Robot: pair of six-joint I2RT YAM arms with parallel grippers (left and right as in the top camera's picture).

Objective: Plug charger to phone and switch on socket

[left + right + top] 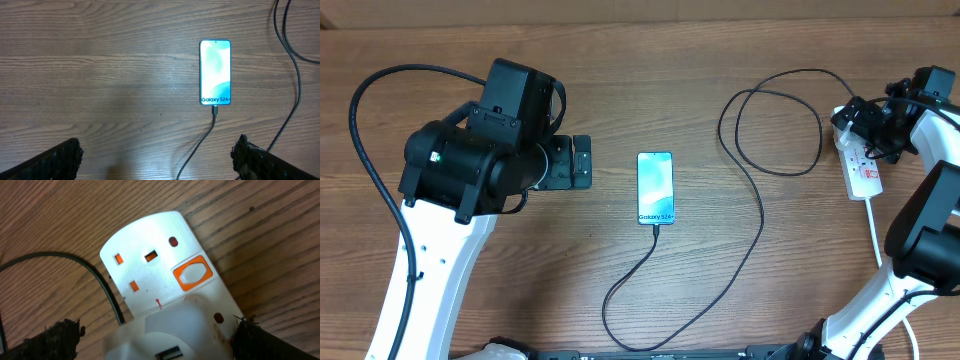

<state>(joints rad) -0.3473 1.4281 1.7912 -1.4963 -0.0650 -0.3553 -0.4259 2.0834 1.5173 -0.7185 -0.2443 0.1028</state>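
Observation:
The phone (655,187) lies flat mid-table with its cyan screen up; it also shows in the left wrist view (215,72). The charger's thin black cable (750,235) has its connector in the phone's near short edge (214,111), then loops right and back toward the socket (863,165). My left gripper (582,162) is open and empty, left of the phone (157,157). My right gripper (863,122) is open, its fingers astride the white socket (155,255) and a white plug block (170,335) on it. An orange-red switch (192,275) sits beside an empty outlet.
The socket's thick white cord (875,235) runs toward the table's front right, next to my right arm. The black cable forms a large loop (770,120) at the back right and a long bend (620,320) near the front edge.

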